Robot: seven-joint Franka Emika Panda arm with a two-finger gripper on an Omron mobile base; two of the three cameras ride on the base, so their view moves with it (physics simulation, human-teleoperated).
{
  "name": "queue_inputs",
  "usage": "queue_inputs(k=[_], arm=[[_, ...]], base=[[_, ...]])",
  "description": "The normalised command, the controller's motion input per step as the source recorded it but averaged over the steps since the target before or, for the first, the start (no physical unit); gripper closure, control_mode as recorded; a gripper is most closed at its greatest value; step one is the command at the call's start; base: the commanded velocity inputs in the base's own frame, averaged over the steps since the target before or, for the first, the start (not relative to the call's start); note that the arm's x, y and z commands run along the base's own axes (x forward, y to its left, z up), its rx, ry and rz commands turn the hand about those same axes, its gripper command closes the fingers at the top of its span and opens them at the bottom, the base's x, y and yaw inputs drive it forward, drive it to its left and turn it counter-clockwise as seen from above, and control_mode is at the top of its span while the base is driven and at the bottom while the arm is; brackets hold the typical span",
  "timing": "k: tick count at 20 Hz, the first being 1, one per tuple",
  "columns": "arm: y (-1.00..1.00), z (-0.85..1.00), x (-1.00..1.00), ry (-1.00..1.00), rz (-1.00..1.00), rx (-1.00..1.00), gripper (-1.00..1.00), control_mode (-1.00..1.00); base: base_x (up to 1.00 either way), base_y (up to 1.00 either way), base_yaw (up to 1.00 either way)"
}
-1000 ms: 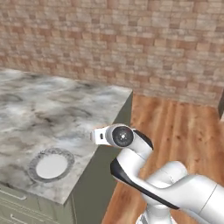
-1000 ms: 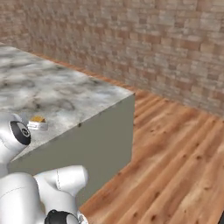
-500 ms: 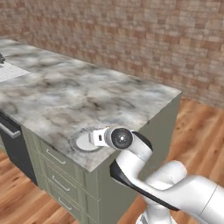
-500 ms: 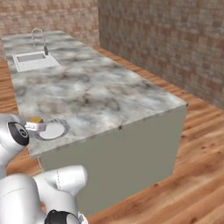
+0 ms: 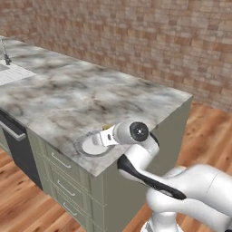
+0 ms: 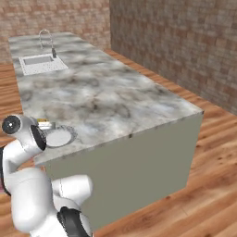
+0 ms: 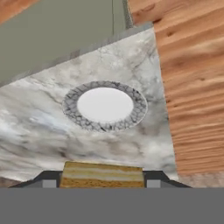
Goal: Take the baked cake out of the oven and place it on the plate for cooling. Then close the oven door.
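My gripper [image 7: 101,183] is shut on the cake [image 7: 101,175], a yellow layered slab held between the two dark fingertips [image 7: 49,182]. Just ahead of it the plate [image 7: 105,106] lies on the marble counter, whitish in the centre with a grey speckled rim and nothing on it. In the left base view the hand hovers beside the plate [image 5: 92,145] near the counter's front corner, with a bit of cake [image 5: 108,128] showing. From the right, the cake [image 6: 44,123] sits just left of the plate [image 6: 61,137]. The oven and the oven door are out of view.
The marble island counter [image 5: 77,97] has drawers [image 5: 61,174] below its front. A sink [image 6: 38,63] with a faucet [image 6: 46,38] lies at its far end. A black appliance front with a bar handle [image 5: 13,145] sits under the counter. Wood floor and brick walls surround it.
The whole picture has shifted, so the base has turned to the left. The plate now lies closer under the hand. The cake stays held in the gripper.
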Motion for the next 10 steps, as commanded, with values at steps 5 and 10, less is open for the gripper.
queue_inputs(k=[5,10], arm=[[0.25,-0.11,0.45,0.05,0.23,-0.01,1.0,-1.0],[0.42,-0.14,0.21,0.08,0.16,-0.06,1.0,-1.0]], base=[[0.0,0.0,0.0],[0.0,0.0,0.0]])
